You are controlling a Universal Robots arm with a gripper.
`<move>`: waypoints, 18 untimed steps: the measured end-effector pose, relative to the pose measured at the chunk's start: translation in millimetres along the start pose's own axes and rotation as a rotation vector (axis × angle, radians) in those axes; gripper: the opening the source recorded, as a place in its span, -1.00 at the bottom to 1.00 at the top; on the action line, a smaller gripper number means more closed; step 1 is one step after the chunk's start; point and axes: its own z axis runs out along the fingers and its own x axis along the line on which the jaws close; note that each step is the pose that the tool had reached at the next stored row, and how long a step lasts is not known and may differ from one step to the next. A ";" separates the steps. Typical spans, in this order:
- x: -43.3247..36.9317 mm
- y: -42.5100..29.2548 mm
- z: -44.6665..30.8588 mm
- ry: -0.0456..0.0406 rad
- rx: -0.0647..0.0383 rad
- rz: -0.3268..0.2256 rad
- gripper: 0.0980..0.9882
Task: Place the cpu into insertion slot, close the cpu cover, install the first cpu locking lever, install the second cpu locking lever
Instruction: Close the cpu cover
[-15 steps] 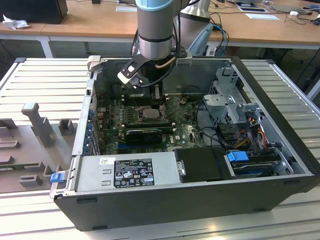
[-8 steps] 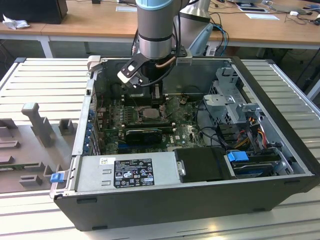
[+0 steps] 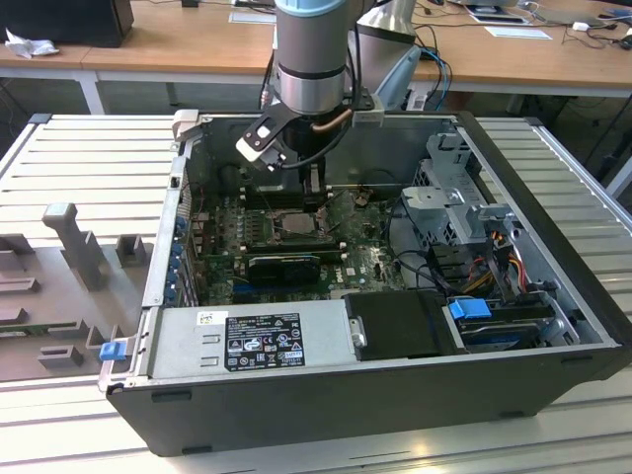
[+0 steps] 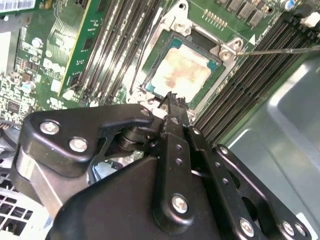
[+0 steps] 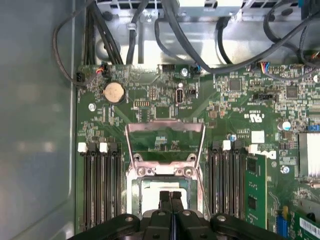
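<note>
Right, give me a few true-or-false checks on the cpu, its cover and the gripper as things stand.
1. The cpu lies in the insertion slot. True.
2. The cpu cover is shut down over the cpu. False: it stands open, swung up off the slot, with green board showing through its cut-out.
3. The gripper holds the cpu. False: it is shut on nothing, above the slot.
4. Long black memory slots run on both sides of the insertion slot. True.
</note>
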 end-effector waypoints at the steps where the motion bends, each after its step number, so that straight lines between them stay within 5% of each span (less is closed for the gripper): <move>1: 0.0 0.1 -1.3 -0.0001 0.000 0.000 -0.98; 13: 0.5 6.7 -21.9 -0.0011 0.005 0.000 -0.98; 18: 0.4 11.4 -22.1 -0.0010 0.006 0.000 -0.98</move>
